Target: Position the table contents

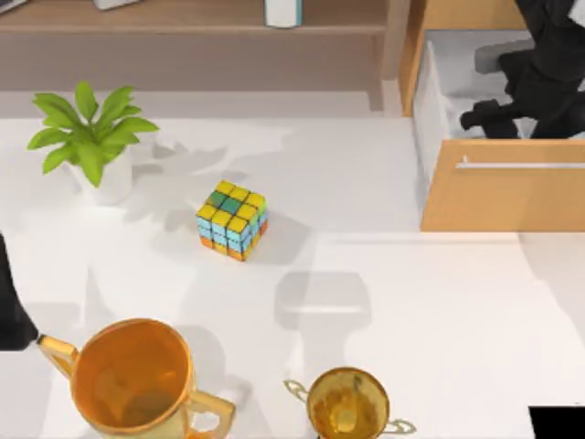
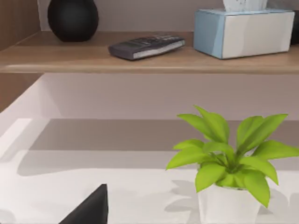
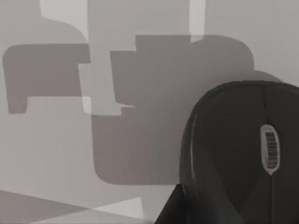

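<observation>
The white table (image 1: pixel 411 320) carries a multicoloured puzzle cube (image 1: pixel 232 220) near its middle. A green potted plant (image 1: pixel 91 137) stands at the back left and appears close up in the left wrist view (image 2: pixel 229 158). Two golden trophy cups stand at the front edge, a large one (image 1: pixel 132 380) and a small one (image 1: pixel 347 402). My right gripper (image 1: pixel 489 117) reaches down into the open drawer (image 1: pixel 430 101) at the back right. A black computer mouse (image 3: pixel 238 154) is in its grip above the drawer floor. My left arm (image 1: pixel 11 315) rests at the table's left edge, one dark fingertip (image 2: pixel 91 210) visible.
The light-brown drawer cabinet (image 1: pixel 503 197) blocks the back right corner. A wooden shelf (image 2: pixel 93 58) behind the table holds a black vase (image 2: pixel 72 18), a remote (image 2: pixel 147 46) and a tissue box (image 2: pixel 243 32). Bare tabletop lies right of the cube.
</observation>
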Controlling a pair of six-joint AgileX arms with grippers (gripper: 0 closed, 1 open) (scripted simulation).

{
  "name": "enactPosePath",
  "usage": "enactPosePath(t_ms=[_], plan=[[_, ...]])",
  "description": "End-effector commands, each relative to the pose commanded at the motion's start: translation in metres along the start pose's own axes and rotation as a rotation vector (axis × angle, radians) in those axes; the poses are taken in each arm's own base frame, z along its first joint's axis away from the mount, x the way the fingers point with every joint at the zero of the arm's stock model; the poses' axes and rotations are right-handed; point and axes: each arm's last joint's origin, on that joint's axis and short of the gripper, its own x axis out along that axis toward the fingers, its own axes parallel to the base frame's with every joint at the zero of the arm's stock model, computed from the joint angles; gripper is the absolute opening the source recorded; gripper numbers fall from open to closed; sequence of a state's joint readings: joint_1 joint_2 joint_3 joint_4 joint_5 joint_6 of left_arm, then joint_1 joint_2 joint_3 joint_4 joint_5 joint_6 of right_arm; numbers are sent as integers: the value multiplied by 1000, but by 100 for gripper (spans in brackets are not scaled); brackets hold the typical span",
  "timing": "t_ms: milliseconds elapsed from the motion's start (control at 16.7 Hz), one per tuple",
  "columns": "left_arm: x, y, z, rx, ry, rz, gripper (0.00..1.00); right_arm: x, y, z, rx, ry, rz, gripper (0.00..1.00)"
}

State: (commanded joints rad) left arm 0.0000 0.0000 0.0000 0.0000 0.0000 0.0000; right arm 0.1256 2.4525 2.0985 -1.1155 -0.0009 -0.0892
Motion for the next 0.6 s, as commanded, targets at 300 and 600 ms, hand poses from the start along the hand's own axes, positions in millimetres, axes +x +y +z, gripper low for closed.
enactPosePath(t_ms=[300, 600], plan=[[0, 0, 0, 0, 0, 0, 100, -43, 4, -5, 1, -77, -17, 0], [0, 0, 0, 0, 0, 0, 100, -113, 11, -29, 39, -219, -38, 0]])
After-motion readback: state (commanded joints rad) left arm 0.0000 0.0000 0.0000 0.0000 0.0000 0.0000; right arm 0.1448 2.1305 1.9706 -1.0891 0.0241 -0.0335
